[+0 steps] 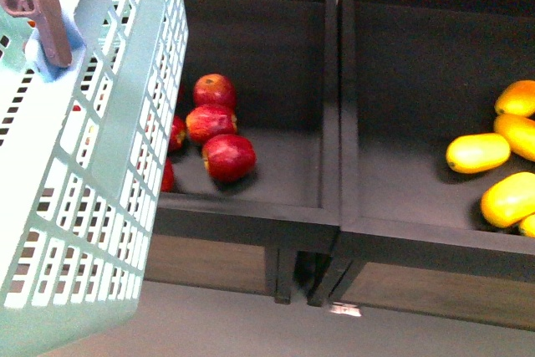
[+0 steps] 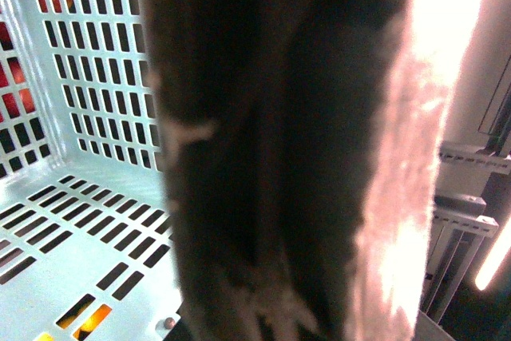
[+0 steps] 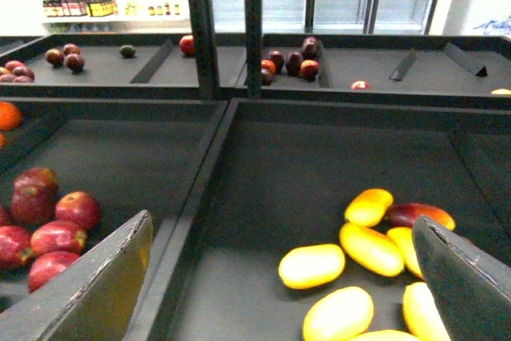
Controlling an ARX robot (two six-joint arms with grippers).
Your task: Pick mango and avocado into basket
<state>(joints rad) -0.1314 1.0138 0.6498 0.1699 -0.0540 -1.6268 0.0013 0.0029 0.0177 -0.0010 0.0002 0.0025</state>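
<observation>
The right gripper (image 3: 281, 221) holds its jaws spread wide over the right bin (image 1: 435, 236), where the mango (image 1: 477, 153) lies among other yellow ones. The basket (image 1: 125, 106) hangs tilted at near left beside red apples (image 1: 227, 156). The avocado (image 3: 128, 51) sits in a far bin (image 3: 96, 69). The left gripper's jaws are closed on the basket's handle.

Nothing is showing clearly enough to be read in any view. In the right wrist view, the labels on the row of bottles (image 3: 80, 4) far in the background are appearing only as specks of colour, too small to make out. In the front view, a small white tag (image 1: 345, 310) is lying below the dark bins (image 1: 251, 216), its face blurring to blank.
</observation>
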